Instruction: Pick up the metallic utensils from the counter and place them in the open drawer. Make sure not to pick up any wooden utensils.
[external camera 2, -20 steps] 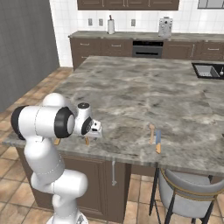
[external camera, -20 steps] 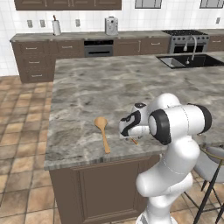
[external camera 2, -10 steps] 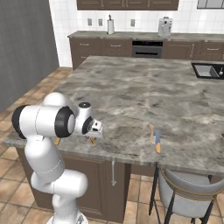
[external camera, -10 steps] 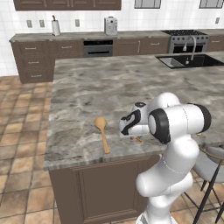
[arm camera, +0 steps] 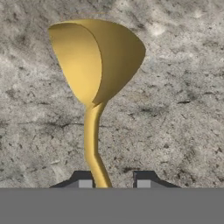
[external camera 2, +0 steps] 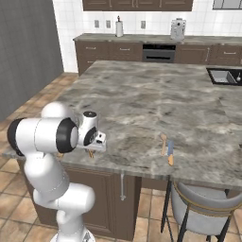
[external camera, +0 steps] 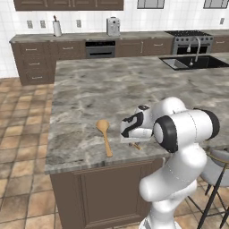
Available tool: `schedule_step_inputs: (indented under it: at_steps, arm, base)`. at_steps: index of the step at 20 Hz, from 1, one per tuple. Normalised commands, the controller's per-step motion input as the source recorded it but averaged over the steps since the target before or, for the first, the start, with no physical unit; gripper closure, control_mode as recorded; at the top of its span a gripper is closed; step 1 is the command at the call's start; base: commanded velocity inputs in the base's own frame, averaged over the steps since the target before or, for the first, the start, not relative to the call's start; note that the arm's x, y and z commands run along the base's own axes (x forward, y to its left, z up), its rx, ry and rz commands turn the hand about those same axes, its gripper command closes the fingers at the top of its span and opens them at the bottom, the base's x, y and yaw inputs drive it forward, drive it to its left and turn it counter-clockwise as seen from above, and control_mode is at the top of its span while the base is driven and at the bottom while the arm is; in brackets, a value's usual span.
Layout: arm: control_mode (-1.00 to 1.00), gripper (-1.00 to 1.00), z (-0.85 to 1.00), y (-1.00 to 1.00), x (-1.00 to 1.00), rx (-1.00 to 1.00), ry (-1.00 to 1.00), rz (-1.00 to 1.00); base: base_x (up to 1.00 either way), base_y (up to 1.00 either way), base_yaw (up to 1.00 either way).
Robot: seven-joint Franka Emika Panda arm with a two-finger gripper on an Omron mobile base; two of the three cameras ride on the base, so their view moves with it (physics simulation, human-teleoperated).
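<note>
Narrowed tool (arm camera: 111, 181) astride golden spoon (arm camera: 97, 65)

The golden-yellow utensil (arm camera: 94, 65) is seen close up in the hand view: a shiny spoon-like head with a deep, rounded bowl, joined to a slim curved handle that runs down between the two dark finger tips. It is laid against the grey-brown marbled counter (external camera: 112, 94), near the front edge. A second slim utensil (external camera 2: 170, 150) with a bluish-grey handle and an orange end is found on the counter well apart to the right, beside what may be another small tan piece. The large tan wooden spoon (external camera: 105, 136) is laid flat near the front edge, bowl pointing away.
</note>
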Motion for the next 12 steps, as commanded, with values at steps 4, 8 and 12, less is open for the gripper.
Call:
schedule_step_inputs:
  at_steps: [4, 8, 12]
  arm:
    - [-1.0, 1.0, -0.29, 0.27, -0.33, 0.0, 0.0, 0.09]
    - [-1.0, 1.0, -0.52, 0.05, 0.04, -0.02, 0.0, 0.01]
    - [-1.0, 1.0, -0.62, 0.0, 0.14, -0.02, 0.0, 0.0]
  base:
    - [0.0, 0.0, 0.0]
    - [0.0, 0.0, 0.0]
    - [0.0, 0.0, 0.0]
